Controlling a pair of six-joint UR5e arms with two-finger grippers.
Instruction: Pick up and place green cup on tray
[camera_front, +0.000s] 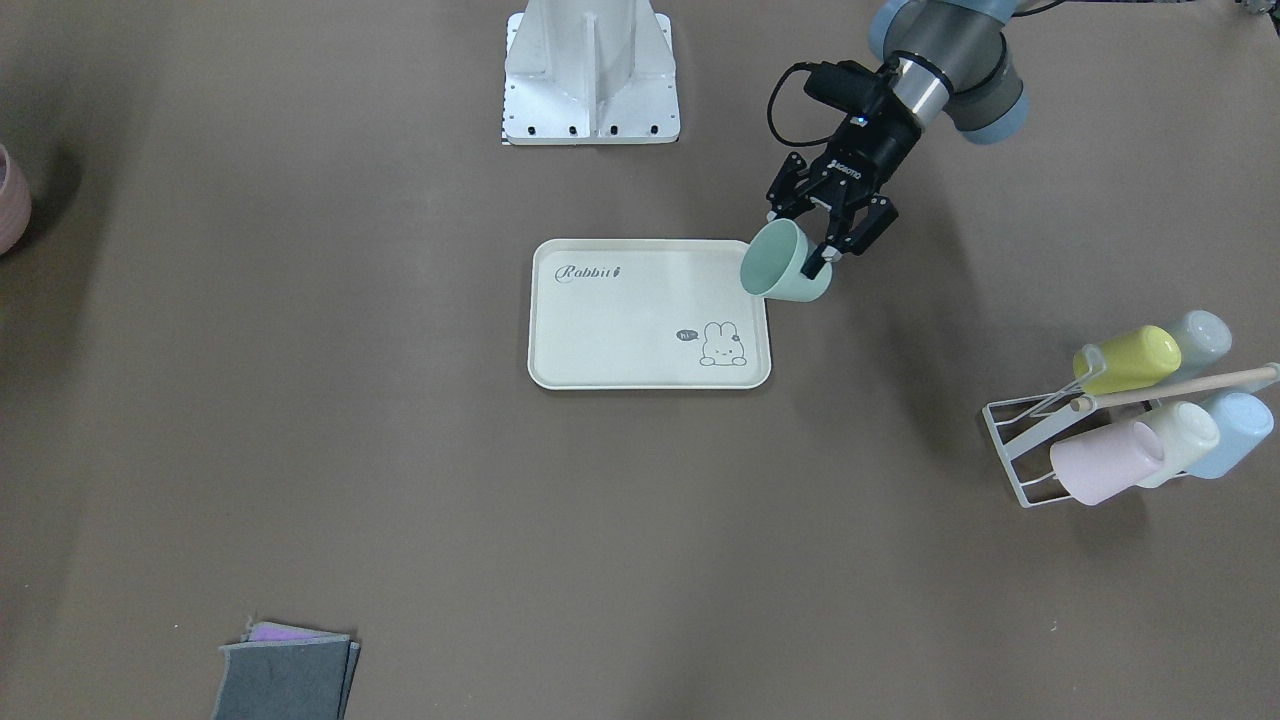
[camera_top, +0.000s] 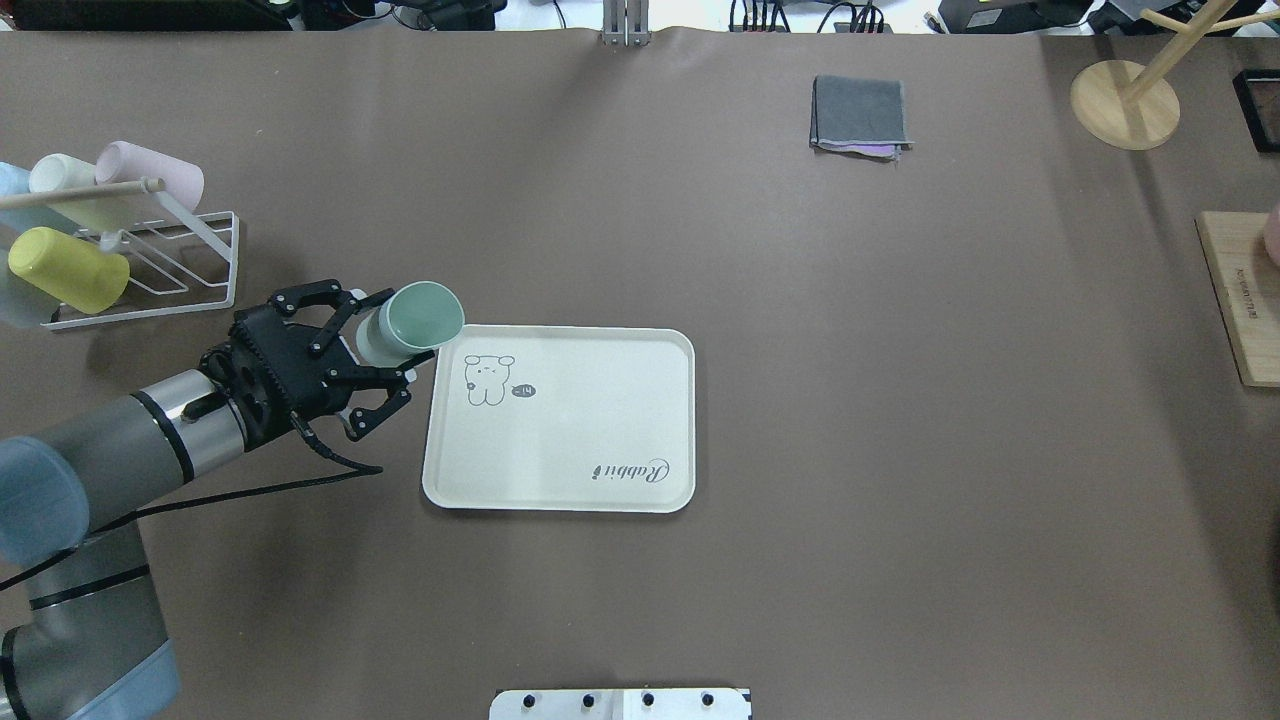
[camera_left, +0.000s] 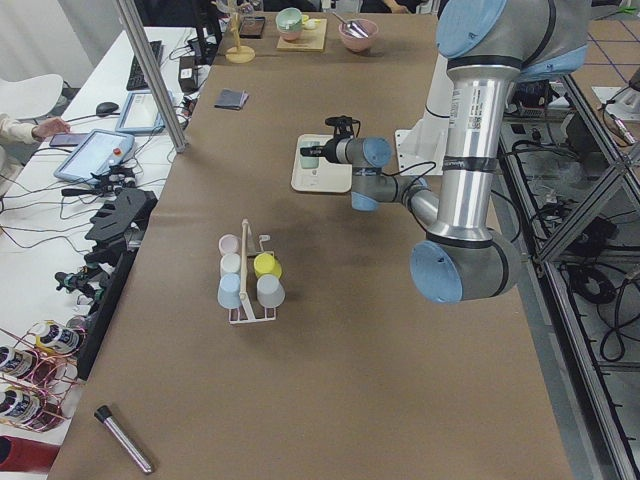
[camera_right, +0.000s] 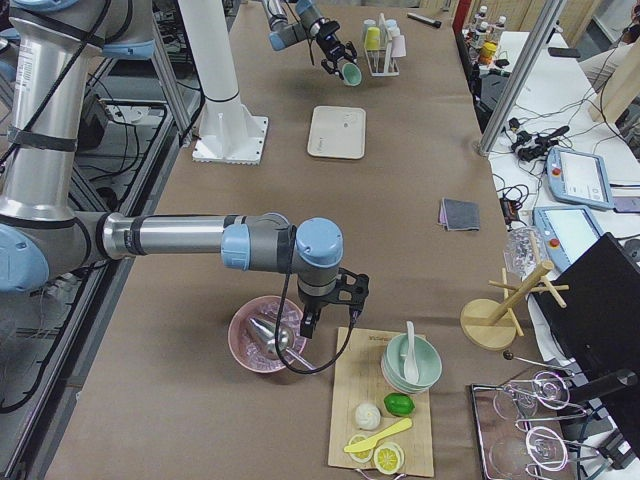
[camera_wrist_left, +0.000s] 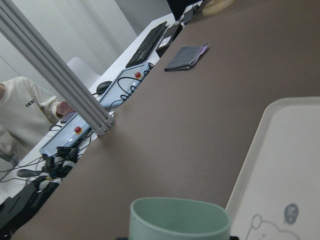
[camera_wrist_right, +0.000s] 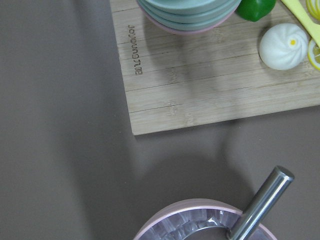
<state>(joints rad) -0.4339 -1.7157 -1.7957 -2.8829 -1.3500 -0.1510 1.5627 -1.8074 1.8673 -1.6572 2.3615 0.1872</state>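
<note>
Green cup (camera_wrist_left: 177, 217) beside tray (camera_wrist_left: 287, 155) corner

The green cup (camera_front: 785, 265), a plain muted sage, hangs tipped on its side, mouth open, above the bunny end of the cream tray (camera_front: 630, 330), which lies flat on the surface (camera_front: 400, 480).

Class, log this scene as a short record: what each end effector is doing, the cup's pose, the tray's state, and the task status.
left end effector: shut on green cup
cup pose: lifted off the table, tilted, by the tray's left edge
tray: flat on the table, nothing on it
right end effector: far off by a pink bowl; open
status: cup not yet placed
</note>
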